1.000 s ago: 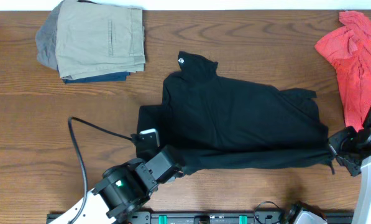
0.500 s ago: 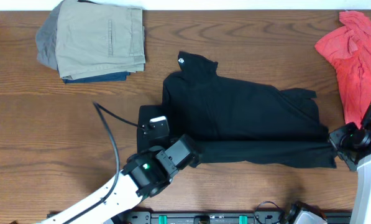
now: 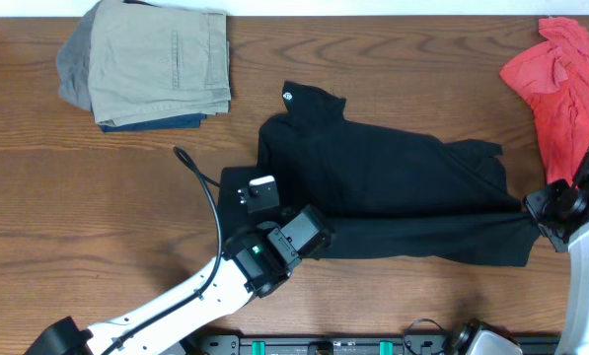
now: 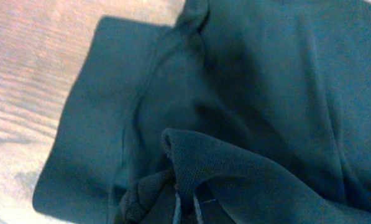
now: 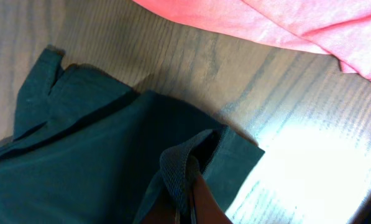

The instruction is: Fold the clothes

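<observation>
Black and soft, the black shirt (image 3: 393, 187) lies spread on the wooden table (image 3: 77, 217), collar at its far edge. At the left end of its near hem the left gripper (image 3: 319, 237) is clamped on bunched cloth. At the hem's right corner the right gripper (image 3: 537, 219) pinches the fabric likewise. A coral-red shirt (image 3: 560, 89) lies just right of the black shirt, and a folded stack (image 3: 156, 64) sits well off its upper left.

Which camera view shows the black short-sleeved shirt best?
The overhead view: the whole black soft-fabric shirt is in frame on the wooden table, with its small white logo visible. The left wrist view shows only close-up dark fabric with a bunched fold. The right wrist view shows only a pinched corner near the coral-red shirt.
</observation>
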Action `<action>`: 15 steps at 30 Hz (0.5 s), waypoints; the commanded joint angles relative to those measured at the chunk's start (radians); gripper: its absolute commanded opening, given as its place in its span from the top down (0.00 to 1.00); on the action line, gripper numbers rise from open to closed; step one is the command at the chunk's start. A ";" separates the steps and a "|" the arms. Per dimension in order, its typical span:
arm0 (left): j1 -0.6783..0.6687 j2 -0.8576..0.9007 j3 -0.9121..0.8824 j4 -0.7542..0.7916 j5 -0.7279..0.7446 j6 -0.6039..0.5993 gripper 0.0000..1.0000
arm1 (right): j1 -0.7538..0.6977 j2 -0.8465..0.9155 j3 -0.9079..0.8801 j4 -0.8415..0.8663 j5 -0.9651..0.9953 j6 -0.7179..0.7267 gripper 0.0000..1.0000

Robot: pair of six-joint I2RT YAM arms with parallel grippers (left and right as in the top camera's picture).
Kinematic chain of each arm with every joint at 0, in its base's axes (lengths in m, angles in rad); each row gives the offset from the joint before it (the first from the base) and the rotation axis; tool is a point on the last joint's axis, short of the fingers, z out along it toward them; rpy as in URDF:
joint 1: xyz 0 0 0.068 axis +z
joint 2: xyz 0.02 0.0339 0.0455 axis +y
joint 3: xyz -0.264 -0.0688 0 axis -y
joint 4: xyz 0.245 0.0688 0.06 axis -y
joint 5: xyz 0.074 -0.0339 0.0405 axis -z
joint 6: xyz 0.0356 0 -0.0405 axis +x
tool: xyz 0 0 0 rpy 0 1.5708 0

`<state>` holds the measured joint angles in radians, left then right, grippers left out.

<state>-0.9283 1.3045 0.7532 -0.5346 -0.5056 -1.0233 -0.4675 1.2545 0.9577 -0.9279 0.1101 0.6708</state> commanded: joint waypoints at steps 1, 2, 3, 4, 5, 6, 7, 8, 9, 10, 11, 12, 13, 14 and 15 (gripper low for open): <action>0.029 0.013 0.017 0.018 -0.085 0.002 0.93 | -0.003 0.045 -0.006 0.018 0.029 0.016 0.99; 0.039 0.015 0.017 0.023 -0.085 0.002 0.93 | -0.003 0.060 -0.006 0.022 0.029 0.016 0.99; 0.048 0.018 0.017 0.027 -0.085 0.001 0.92 | -0.003 0.073 -0.006 0.026 0.029 0.016 0.99; 0.055 0.020 0.017 0.031 -0.083 0.002 0.92 | -0.003 0.088 -0.006 0.031 0.029 0.016 0.99; 0.063 0.022 0.017 0.036 -0.080 0.002 0.92 | -0.003 0.103 -0.006 0.035 0.029 0.016 0.99; 0.069 0.026 0.017 0.040 -0.078 0.002 0.90 | -0.003 0.117 -0.006 0.038 0.029 0.016 0.99; 0.071 0.029 0.017 0.044 -0.078 0.002 0.90 | -0.003 0.128 -0.006 0.041 0.029 0.016 0.99; 0.072 0.032 0.017 0.050 -0.078 0.002 0.89 | -0.003 0.138 -0.006 0.045 0.029 0.016 0.99; 0.072 0.037 0.017 0.059 -0.078 0.002 0.89 | -0.003 0.151 -0.006 0.051 0.029 0.016 0.99; 0.072 0.042 0.017 0.067 -0.078 0.002 0.89 | -0.003 0.158 -0.006 0.057 0.029 0.016 0.99; 0.072 0.046 0.017 0.075 -0.078 0.002 0.89 | -0.003 0.166 -0.006 0.063 0.029 0.016 0.99; 0.072 0.051 0.017 0.083 -0.078 0.002 0.88 | -0.003 0.172 -0.006 0.071 0.029 0.016 0.99; 0.072 0.056 0.017 0.089 -0.078 0.002 0.88 | -0.003 0.178 -0.006 0.077 0.029 0.016 0.99; 0.072 0.065 0.017 0.101 -0.078 0.002 0.88 | -0.002 0.185 -0.006 0.087 0.028 0.016 0.99; 0.072 0.070 0.017 0.106 -0.078 0.002 0.88 | -0.002 0.187 -0.006 0.092 0.028 0.016 0.99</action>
<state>-0.8589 1.3537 0.7532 -0.4377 -0.5549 -1.0233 -0.4675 1.4284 0.9562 -0.8471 0.1131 0.6712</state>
